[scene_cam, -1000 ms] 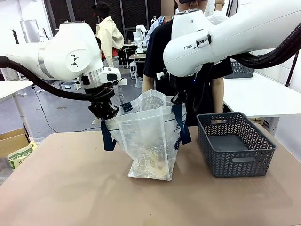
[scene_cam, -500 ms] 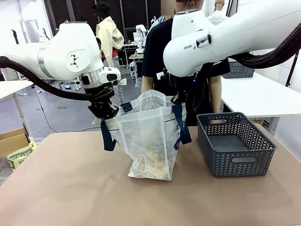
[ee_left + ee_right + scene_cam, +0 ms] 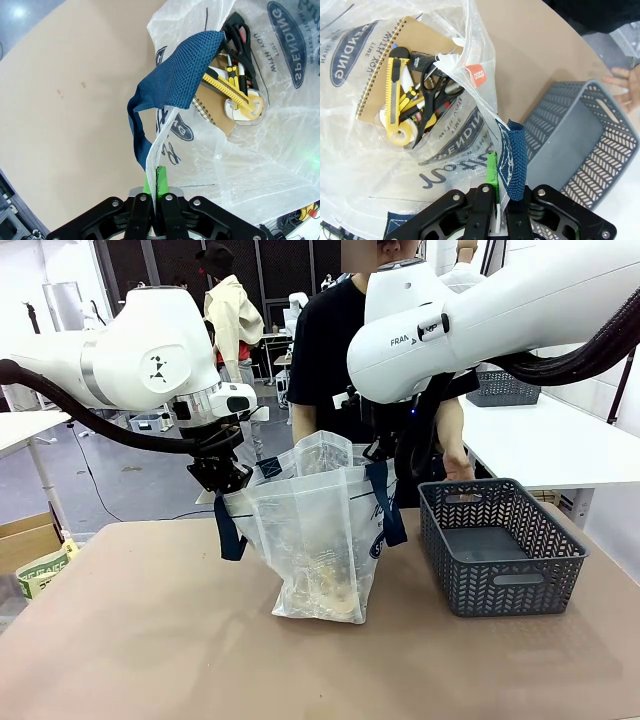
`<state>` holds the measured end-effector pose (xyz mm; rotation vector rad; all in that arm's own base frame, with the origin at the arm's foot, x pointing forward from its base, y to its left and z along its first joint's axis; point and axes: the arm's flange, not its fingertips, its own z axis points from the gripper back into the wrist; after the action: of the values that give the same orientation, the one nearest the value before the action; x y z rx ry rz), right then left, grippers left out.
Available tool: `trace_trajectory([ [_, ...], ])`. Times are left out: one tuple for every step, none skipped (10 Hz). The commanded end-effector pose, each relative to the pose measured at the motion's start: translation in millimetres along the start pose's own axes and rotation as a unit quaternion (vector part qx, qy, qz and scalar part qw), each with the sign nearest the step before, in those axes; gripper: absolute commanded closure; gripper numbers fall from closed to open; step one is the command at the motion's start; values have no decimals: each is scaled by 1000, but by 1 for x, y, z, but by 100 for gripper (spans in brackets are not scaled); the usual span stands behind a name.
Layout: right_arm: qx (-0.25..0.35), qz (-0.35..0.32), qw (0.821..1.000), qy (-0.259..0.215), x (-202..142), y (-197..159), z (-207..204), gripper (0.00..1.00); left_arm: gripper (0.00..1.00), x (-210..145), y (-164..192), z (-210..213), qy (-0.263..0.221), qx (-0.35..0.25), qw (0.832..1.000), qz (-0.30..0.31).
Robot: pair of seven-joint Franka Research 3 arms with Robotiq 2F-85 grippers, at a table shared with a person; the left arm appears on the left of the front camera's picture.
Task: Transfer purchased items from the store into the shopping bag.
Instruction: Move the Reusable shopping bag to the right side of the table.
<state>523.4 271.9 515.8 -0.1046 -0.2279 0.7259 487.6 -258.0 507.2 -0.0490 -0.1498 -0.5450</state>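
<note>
Much of the near ground is bare tan tabletop (image 3: pixel 150 650), matt, with a few faint marks in the left wrist view. At its middle stands the translucent whitish plastic shopping bag (image 3: pixel 315 540) with navy strap handles and dark lettering, its mouth held wide between the two arms. The left gripper (image 3: pixel 225 480) has its green pads pinched flat on the bag's thin rim beside one strap. The right gripper (image 3: pixel 384 452) is likewise closed on the opposite rim, with the other navy strap caught between its fingers.

Down inside, the wrist views show the purchased items: a brown spiral-bound notebook (image 3: pixel 375 70), a yellow utility knife (image 3: pixel 395 95) and black-handled scissors (image 3: pixel 432 82), lying together at the bottom. Just right of the bag sits a dark grey plastic mesh basket (image 3: pixel 500 550). Beyond it a person in a black top (image 3: pixel 330 360) stands at the far edge, one hand (image 3: pixel 458 468) at the basket's far rim. Behind are white tables, a grey floor and dark wall panels.

From the front the bag's contents are a yellowish blur. The smaller things under the scissors cannot be told apart.
</note>
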Motion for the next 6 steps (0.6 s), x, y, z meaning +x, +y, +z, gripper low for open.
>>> trace_trajectory([
  [-1,-1,1000,2,-1,-2,-2,100,100,-1,1,0,1,0,1000,2],
  [-1,-1,1000,2,-1,-2,-2,100,100,-1,1,0,1,0,1000,2],
  [-1,-1,1000,2,-1,-2,-2,100,100,-1,1,0,1,0,1000,2],
  [-1,-1,1000,2,-1,-2,-2,100,100,-1,1,0,1,0,1000,2],
  [-1,-1,1000,2,-1,-2,-2,100,100,-1,1,0,1,0,1000,2],
  [-1,-1,1000,2,-1,-2,-2,100,100,-1,1,0,1,0,1000,2],
])
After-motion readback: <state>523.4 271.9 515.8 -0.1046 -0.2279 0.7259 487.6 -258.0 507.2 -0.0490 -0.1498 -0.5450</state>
